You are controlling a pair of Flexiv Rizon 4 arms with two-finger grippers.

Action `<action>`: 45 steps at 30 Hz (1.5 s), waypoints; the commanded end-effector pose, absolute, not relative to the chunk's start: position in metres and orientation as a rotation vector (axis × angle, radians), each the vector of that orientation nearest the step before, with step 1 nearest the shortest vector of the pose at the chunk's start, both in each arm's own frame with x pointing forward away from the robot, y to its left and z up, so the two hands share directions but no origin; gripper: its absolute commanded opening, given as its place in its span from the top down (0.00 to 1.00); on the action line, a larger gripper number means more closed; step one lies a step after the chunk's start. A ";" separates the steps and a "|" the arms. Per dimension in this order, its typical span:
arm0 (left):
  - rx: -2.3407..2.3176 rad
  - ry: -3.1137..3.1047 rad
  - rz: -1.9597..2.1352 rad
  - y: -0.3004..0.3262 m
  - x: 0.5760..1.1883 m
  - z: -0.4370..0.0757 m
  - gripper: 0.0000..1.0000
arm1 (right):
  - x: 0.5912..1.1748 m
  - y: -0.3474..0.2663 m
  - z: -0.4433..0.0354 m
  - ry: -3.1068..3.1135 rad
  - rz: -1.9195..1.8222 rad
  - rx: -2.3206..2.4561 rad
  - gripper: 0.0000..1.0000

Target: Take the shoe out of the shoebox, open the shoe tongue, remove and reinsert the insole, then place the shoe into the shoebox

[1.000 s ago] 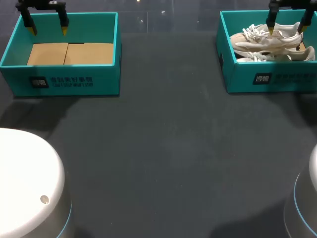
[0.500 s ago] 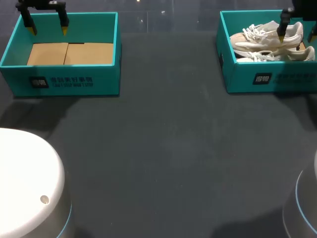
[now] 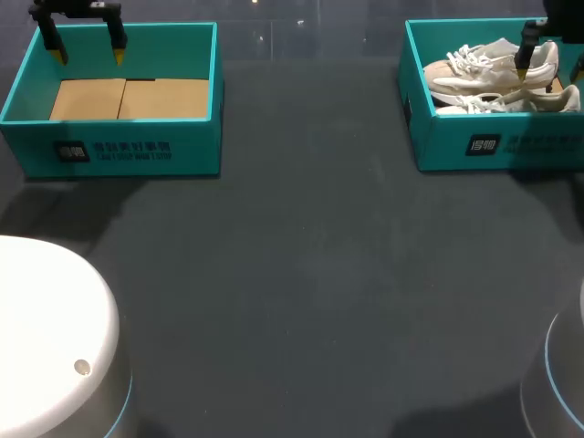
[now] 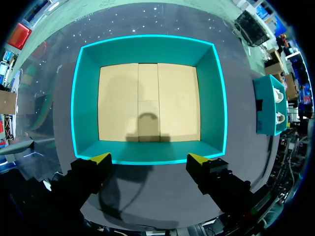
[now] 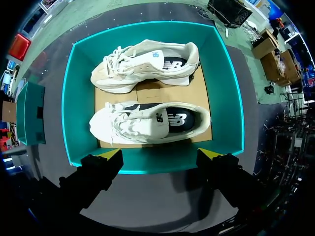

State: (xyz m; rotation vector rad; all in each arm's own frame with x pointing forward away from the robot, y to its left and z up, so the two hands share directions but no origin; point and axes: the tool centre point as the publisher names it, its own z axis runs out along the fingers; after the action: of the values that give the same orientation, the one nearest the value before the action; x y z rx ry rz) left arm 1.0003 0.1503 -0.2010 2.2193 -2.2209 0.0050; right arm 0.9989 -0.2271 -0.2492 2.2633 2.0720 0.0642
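Two cream-white sneakers stand on their soles in the teal shoebox point(image 3: 438, 137) at the table's far right. One shoe point(image 3: 488, 64) point(image 5: 147, 64) is at the back and the other point(image 3: 511, 102) point(image 5: 147, 123) in front of it. My right gripper point(image 3: 554, 62) point(image 5: 160, 155) hangs open above this shoebox point(image 5: 69, 98), its yellow tips over the wall beside the nearer shoe, touching nothing. My left gripper point(image 3: 88, 55) point(image 4: 149, 158) hangs open over the front wall of a second teal box point(image 3: 109, 151) point(image 4: 147, 42) at the far left.
The left box holds only a brown cardboard floor point(image 3: 128, 99) point(image 4: 147, 101). Between the two boxes lies the dark table top point(image 3: 301, 255). White rounded arm bases sit at the front left point(image 3: 46, 338) and front right corners.
My right gripper has shifted to the right over the shoebox and a little lower. The left arm and both shoes have stayed where they were.
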 end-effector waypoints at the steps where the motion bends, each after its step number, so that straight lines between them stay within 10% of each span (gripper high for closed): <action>1: 2.220 -2.221 0.003 0.150 1.000 -0.201 0.00 | 1.003 -0.232 -0.253 2.085 0.068 2.277 0.00; 19: 2.220 -2.221 0.003 0.150 1.000 -0.201 0.00 | 1.028 -0.286 -0.282 1.940 -0.030 2.273 0.00; 21: 2.220 -2.221 0.003 0.150 1.000 -0.201 0.00 | 1.029 -0.289 -0.285 1.938 -0.033 2.276 0.15; 45: 2.220 -2.221 0.003 0.150 1.000 -0.201 0.00 | 1.039 -0.321 -0.323 1.929 -0.078 2.266 0.36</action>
State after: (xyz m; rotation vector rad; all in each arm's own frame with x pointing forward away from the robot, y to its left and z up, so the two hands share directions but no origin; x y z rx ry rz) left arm 1.0003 0.1503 -0.2010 2.2193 -2.2210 0.0049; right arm 1.0367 -0.3188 -0.3201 2.2647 1.9232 -0.0781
